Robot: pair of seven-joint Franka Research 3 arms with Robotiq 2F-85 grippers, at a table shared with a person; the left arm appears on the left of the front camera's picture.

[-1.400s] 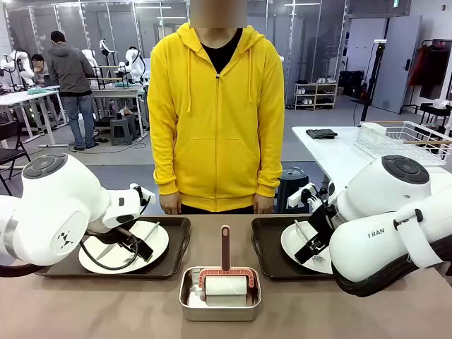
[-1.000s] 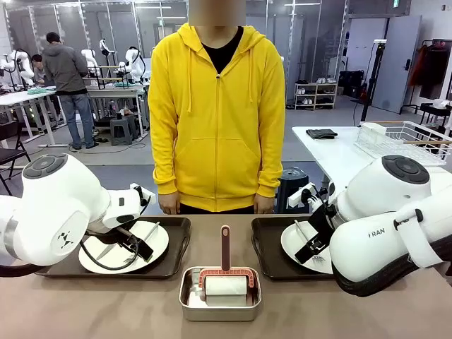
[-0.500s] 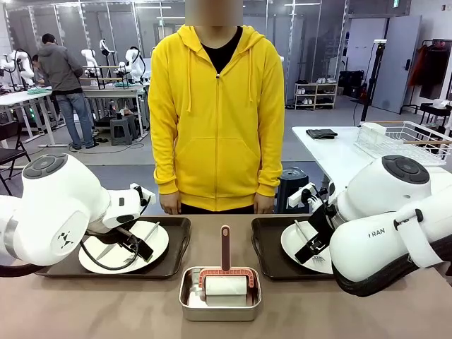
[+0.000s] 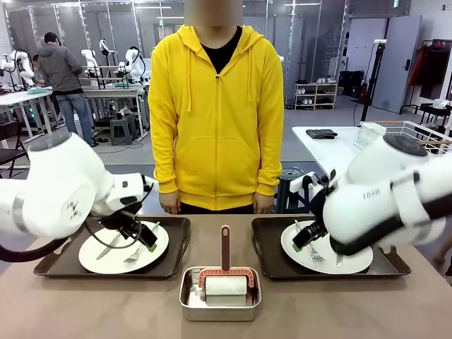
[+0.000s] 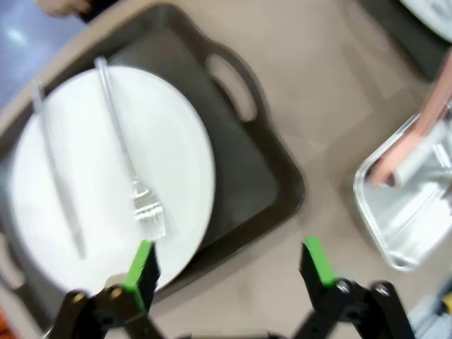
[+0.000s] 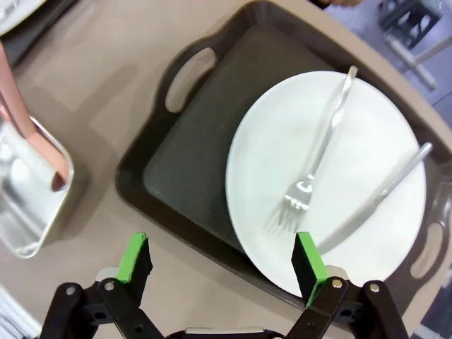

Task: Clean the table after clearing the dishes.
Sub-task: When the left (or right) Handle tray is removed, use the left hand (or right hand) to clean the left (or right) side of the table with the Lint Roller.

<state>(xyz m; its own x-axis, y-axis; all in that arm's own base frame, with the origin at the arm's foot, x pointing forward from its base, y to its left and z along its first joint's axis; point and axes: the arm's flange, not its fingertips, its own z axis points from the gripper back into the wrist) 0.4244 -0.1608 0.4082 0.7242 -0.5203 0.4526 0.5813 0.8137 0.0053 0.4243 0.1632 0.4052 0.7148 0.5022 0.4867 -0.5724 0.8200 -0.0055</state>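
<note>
White rounded arms [image 4: 63,191]; black left gripper [image 5: 227,251], right gripper [image 6: 220,247], green pads [image 6: 308,265].

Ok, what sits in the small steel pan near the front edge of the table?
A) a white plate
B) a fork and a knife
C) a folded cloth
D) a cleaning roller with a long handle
D: the steel pan holds a cleaning roller with a white roll, a pink frame and a reddish-brown handle that sticks out over the far rim.
</note>
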